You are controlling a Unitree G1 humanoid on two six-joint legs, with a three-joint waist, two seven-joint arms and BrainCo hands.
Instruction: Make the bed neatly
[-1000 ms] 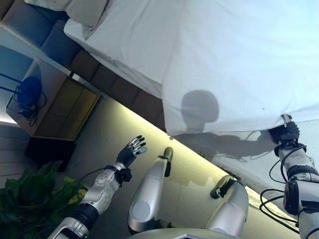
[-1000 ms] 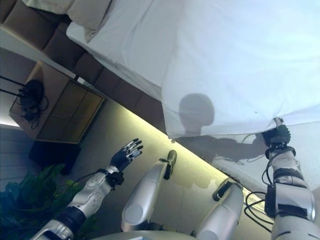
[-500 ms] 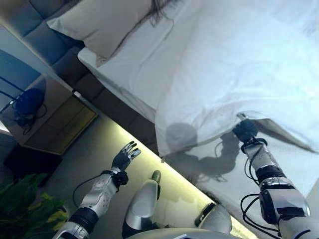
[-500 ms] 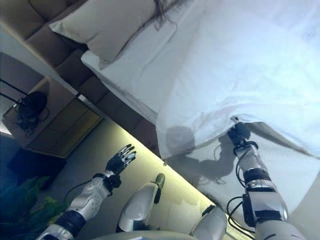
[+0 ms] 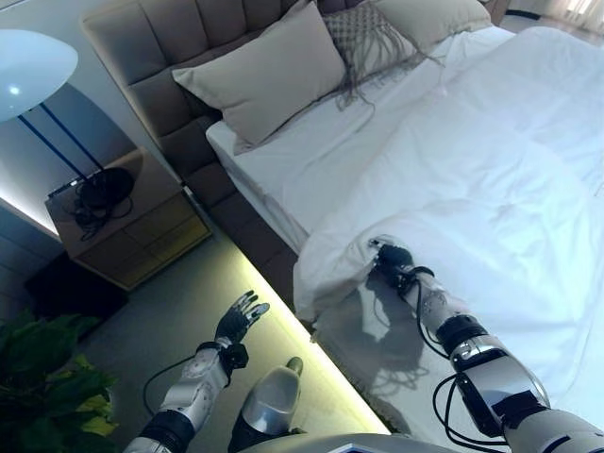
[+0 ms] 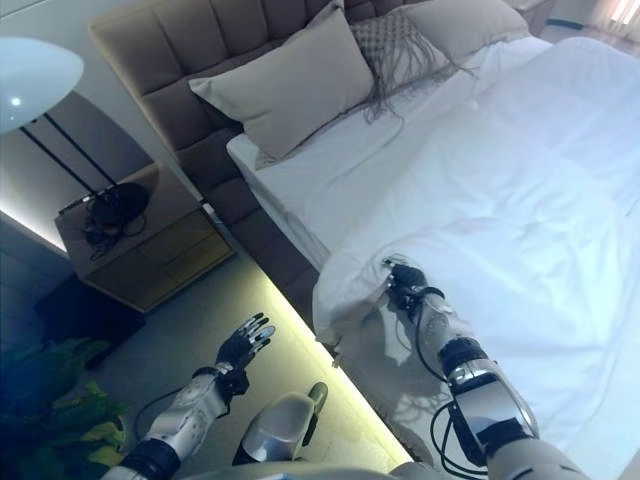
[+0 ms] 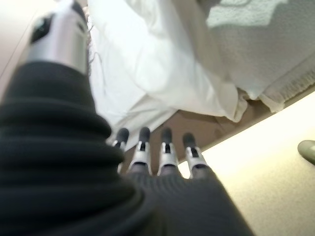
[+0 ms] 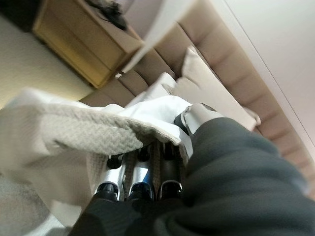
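My right robot hand (image 5: 394, 260) grips duvet (image 5: 491, 179) edge | left robot hand (image 5: 238, 319) wide, idle | pull toward pillows (image 5: 274, 71), keep edge straight

right hand (image 5: 392, 260) clenched, arm outstretched, left hand (image 5: 238, 319) raised, fingers straight

duvet (image 5: 491, 179) white (underside grey, textured) | pillow (image 5: 269, 80) beige | headboard (image 5: 160, 42) tan, tufted | nightstand (image 5: 132, 226) light wood

No readable text or labels anywhere.
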